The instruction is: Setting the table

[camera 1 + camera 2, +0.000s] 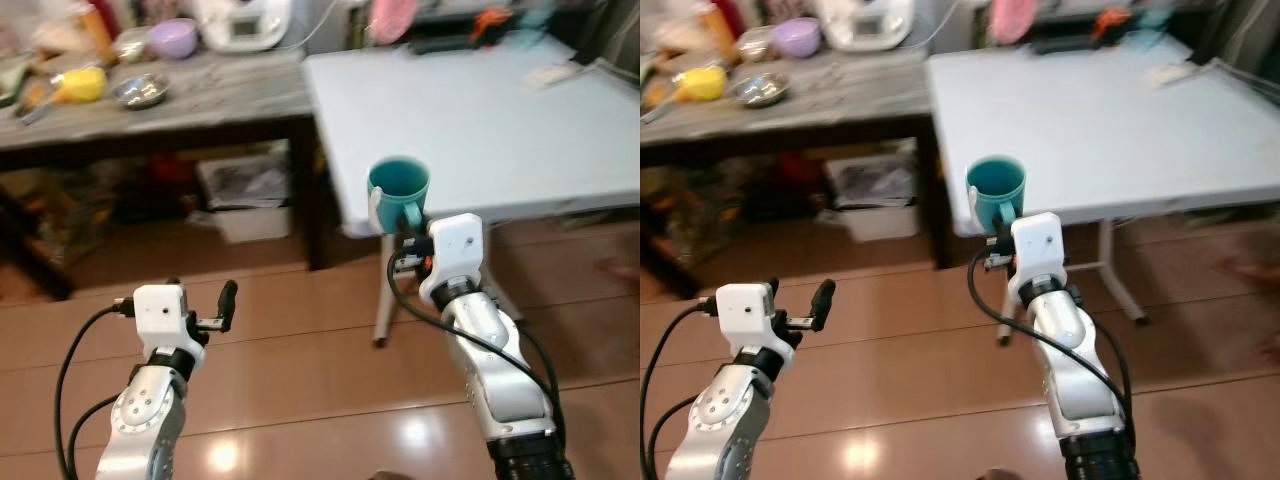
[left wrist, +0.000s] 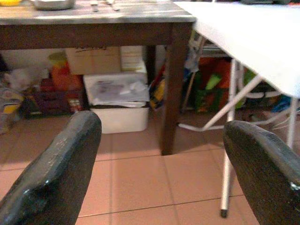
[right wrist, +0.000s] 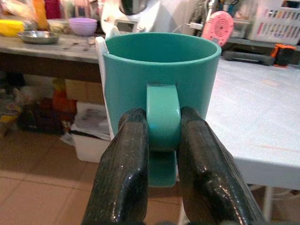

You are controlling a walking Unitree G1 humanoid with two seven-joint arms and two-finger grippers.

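**You are carrying the mug to the white table.**

Your right end effector has both fingers pinched tight on the handle of the teal mug, holding it upright in the air just at the near edge of the white tabletop, not yet resting on it. Your left end effector hangs low over the tiled floor with its fingers spread wide and empty. Next, I judge, you need to reach forward over the edge, lower the mug flat, then release.
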